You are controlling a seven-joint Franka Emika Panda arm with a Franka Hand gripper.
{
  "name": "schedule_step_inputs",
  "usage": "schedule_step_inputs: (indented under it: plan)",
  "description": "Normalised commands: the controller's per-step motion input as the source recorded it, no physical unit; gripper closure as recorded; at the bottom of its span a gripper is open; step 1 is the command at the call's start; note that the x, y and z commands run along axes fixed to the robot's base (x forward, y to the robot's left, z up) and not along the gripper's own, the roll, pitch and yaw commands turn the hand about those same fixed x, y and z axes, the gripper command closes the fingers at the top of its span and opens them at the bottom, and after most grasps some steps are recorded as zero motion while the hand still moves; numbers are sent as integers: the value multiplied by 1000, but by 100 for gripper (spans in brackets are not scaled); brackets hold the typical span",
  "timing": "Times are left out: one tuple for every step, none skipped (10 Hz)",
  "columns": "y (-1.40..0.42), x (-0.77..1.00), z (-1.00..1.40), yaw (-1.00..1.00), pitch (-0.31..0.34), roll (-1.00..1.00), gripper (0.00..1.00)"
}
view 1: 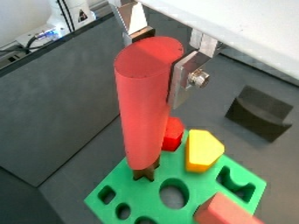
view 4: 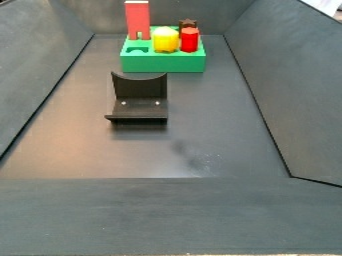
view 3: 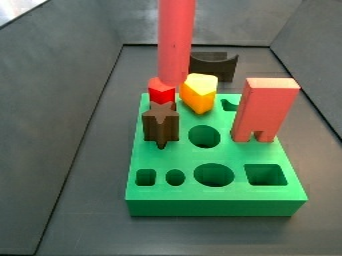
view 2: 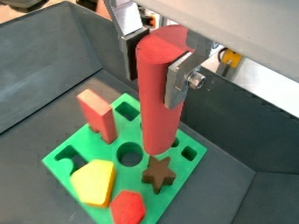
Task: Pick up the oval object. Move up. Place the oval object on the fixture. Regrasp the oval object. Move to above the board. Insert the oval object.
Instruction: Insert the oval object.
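Observation:
My gripper (view 1: pixel 158 52) (view 2: pixel 155 66) is shut on the upper end of the oval object (view 1: pixel 142 105) (view 2: pixel 158 96), a long smooth red rod held upright. In a side view the oval object (view 3: pixel 175 40) comes down from above the picture and ends just over the board (view 3: pixel 214 195), beside the short red hexagonal peg (view 3: pixel 162 93). The gripper itself is out of that view. The board (view 1: pixel 117 197) (view 2: pixel 70 157) is a green slab with shaped holes. The fixture (view 1: pixel 260 109) (view 3: pixel 214 64) (view 4: pixel 138 97), dark with a notched top, stands on the floor apart from the board and is bare.
On the board stand a salmon-pink block (view 3: pixel 265 108) (view 2: pixel 96 114), a yellow piece (view 3: pixel 199 92) (view 2: pixel 93 182) and a dark star-shaped peg (view 3: pixel 160 127) (view 2: pixel 158 171). Several holes (view 3: pixel 203 135) near the board's front are open. Grey sloping walls (view 4: pixel 54 90) enclose the floor.

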Motion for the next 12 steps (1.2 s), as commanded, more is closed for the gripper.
schedule_step_inputs:
  plan:
    - [-191, 143, -229, -597, -141, -90, 100]
    - [-251, 97, -329, -734, -177, -54, 100]
    - [-146, 200, -229, -723, -126, -90, 100]
    - [-149, 363, -191, -631, 13, -113, 100]
    - [-263, 9, -80, -691, 137, 0, 100]
    - [-346, 209, 0, -571, 59, 0, 100]
    - [-369, 240, 0, -643, -10, 43, 100]
    - [-317, 111, -11, -780, -44, 100, 100]
    - [-240, 100, -26, -817, -41, 114, 100]
    - [-157, 74, -11, -860, -37, 120, 100]
    - [-143, 86, -63, -851, -56, 144, 100]
    - [-71, 31, -131, -874, -34, 196, 100]
